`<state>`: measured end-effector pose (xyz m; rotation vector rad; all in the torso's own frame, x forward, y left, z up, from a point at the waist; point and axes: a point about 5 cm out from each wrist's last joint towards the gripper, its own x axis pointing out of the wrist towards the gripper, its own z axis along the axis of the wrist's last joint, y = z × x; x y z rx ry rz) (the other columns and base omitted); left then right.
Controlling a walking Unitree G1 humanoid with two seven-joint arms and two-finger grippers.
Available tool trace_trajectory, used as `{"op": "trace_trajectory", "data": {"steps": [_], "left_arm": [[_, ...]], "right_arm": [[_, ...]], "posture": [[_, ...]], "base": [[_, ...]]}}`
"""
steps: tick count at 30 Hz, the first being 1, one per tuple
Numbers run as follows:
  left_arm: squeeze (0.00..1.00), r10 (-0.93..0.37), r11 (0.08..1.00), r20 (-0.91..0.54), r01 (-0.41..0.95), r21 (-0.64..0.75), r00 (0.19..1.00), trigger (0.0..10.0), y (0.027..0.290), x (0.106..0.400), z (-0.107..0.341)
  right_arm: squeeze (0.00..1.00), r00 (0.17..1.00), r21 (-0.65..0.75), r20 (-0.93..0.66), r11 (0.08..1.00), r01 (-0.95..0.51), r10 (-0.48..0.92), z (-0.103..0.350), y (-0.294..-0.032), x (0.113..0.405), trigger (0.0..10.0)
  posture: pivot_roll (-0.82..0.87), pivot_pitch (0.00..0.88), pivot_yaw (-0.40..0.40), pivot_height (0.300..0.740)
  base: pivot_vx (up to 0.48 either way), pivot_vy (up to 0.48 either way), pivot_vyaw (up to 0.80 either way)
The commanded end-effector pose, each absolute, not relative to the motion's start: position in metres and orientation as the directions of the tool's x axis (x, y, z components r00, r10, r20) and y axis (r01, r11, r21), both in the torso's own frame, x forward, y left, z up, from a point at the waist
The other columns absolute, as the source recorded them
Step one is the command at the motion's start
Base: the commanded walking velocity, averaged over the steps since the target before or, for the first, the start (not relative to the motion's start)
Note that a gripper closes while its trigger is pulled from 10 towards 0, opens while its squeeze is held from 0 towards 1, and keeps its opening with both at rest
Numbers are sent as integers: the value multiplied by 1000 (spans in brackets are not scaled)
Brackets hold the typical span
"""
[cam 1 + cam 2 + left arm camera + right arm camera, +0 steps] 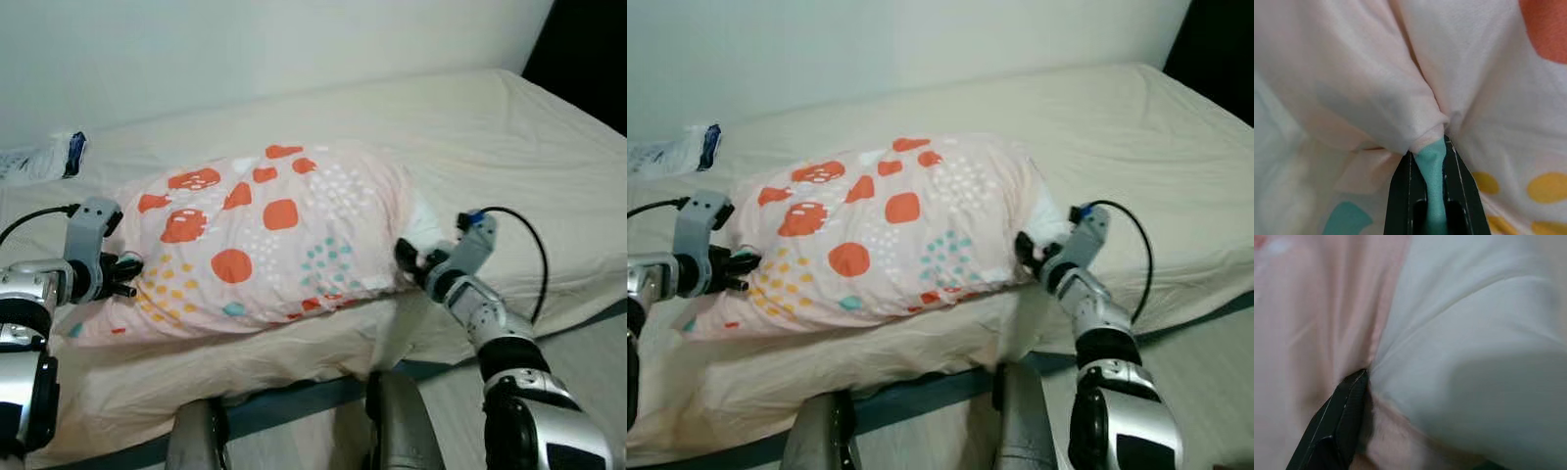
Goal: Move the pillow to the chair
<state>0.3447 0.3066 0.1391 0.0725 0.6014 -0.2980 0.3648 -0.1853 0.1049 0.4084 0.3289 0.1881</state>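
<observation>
A pale pink pillow (260, 235) with orange, yellow and teal spots lies across the front of the bed (509, 137). At its left end my left gripper (127, 274) is shut on the pillow; a fold of teal and pink cloth (1431, 147) is pinched between the black fingers (1400, 196). My right gripper (407, 257) presses into the pillow's right end, where pink cover meets white inner cloth (1464, 333). One black finger (1337, 426) of it digs into the fabric, and the fabric hides the other.
A cream sheet covers the bed. A white and blue packet (44, 157) lies at the back left by the wall (245, 49). My two legs (294, 431) stand against the bed's front edge.
</observation>
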Motion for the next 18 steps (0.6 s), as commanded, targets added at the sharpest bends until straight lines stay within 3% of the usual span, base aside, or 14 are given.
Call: {"op": "trace_trajectory", "data": {"steps": [1, 6, 7, 12, 18], "left_arm": [[0, -296, 945, -542, 322, -49, 787, 0, 297, 348, 139], [0, -352, 931, -506, 350, -104, 787, 0, 284, 353, 139], [0, -371, 924, -499, 366, -112, 783, 0, 279, 354, 137], [0, -427, 903, -457, 399, -163, 780, 0, 260, 359, 135], [0, -429, 901, -330, 369, -229, 841, 0, 234, 369, 141]], "right_arm": [[0, 891, 398, -310, 896, -195, 332, 94, -164, 361, 10000], [0, 898, 295, -303, 927, -230, 319, 93, -155, 360, 10000], [0, 902, 282, -298, 932, -229, 312, 94, -154, 360, 0], [0, 919, 186, -283, 956, -229, 275, 98, -152, 360, 0], [0, 968, 111, -188, 983, -148, 167, 113, -162, 361, 0]], "posture": [[30, 115, 10, 543], [37, 115, 7, 543], [35, 114, 8, 543], [34, 114, 10, 543], [32, 111, 11, 543]], "base": [[0, 0, 0], [0, 0, 0], [0, 0, 0], [0, 0, 0], [0, 0, 0]]}}
